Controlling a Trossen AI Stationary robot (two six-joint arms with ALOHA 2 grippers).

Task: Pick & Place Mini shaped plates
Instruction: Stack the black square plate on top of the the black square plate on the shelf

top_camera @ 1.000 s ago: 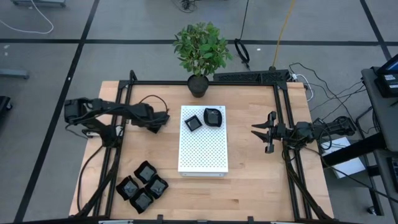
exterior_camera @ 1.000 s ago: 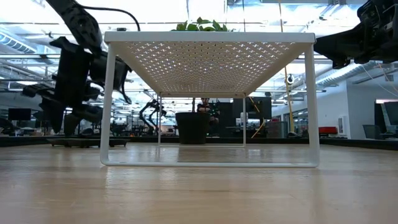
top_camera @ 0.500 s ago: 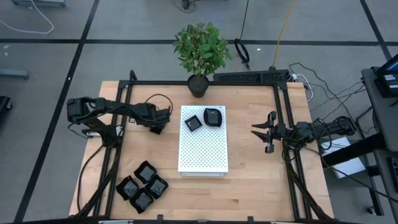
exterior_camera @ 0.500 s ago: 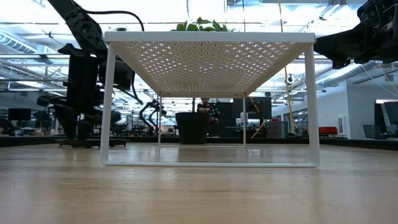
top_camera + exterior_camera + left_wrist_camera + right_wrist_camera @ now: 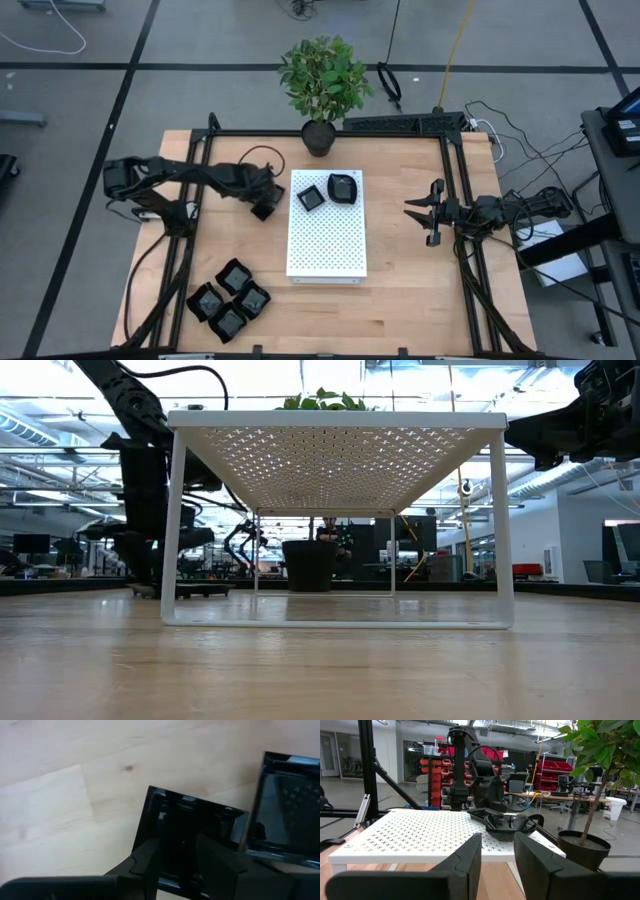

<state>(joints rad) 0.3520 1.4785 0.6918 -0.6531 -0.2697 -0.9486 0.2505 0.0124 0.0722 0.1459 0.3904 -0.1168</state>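
**A:** What is held by the left gripper [image 5: 262,204]?

**B:** Nothing; a small square plate [image 5: 263,211] is below the parted fingers [image 5: 150,857], as is seen in the left wrist view. The jaws are set part open.

**A:** Where is that plate placed?

**B:** It lies on the table [image 5: 400,310], just beside the left edge of the board [image 5: 326,240], near the far corner.

**A:** And the right gripper [image 5: 420,212]?

**B:** It is parked to the right of the board, well apart from it. Its fingers [image 5: 465,857] are seen parted by a modest gap, and nothing is held between them.

**A:** Where are the other plates found?

**B:** Two plates [image 5: 328,193] are set side by side on the far end of the board, one square, one rounded. Four plates [image 5: 229,298] are clustered on the table at the near left. A pot [image 5: 319,138] with a plant is stood beyond the board's far edge.
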